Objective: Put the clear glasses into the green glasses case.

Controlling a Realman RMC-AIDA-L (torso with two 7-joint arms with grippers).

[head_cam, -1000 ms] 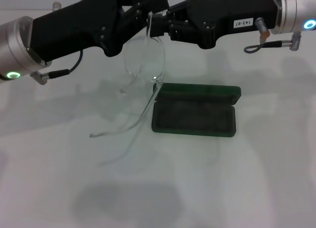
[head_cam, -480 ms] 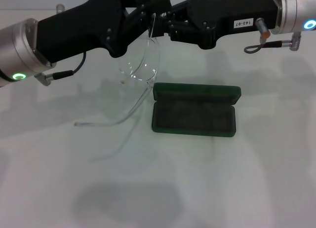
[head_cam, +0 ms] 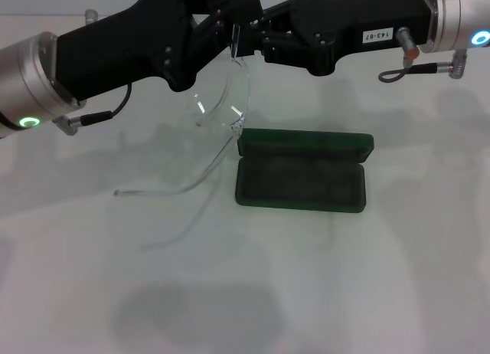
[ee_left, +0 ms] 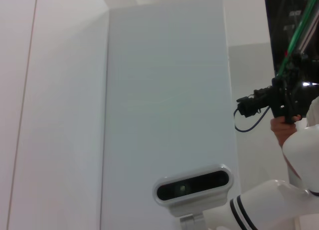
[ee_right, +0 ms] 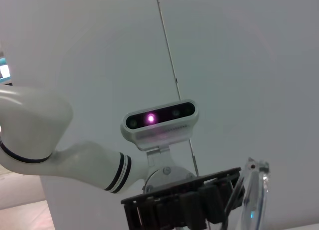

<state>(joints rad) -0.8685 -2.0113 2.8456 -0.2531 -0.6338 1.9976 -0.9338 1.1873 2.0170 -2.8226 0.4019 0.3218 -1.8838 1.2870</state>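
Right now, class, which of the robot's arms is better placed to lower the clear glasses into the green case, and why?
Probably the left. The left gripper and right gripper both meet the clear glasses at the frame's top. The open green case lies just right of the glasses, and the temples trail left, under the left arm.

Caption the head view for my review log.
Left gripper and right gripper hold the clear glasses aloft beside the open green glasses case.

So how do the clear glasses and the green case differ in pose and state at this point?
The clear glasses hang in the air between the left gripper and right gripper, temple arms trailing down; the green glasses case lies flat on the table. The glasses are transparent, the case opaque dark green, open and empty.
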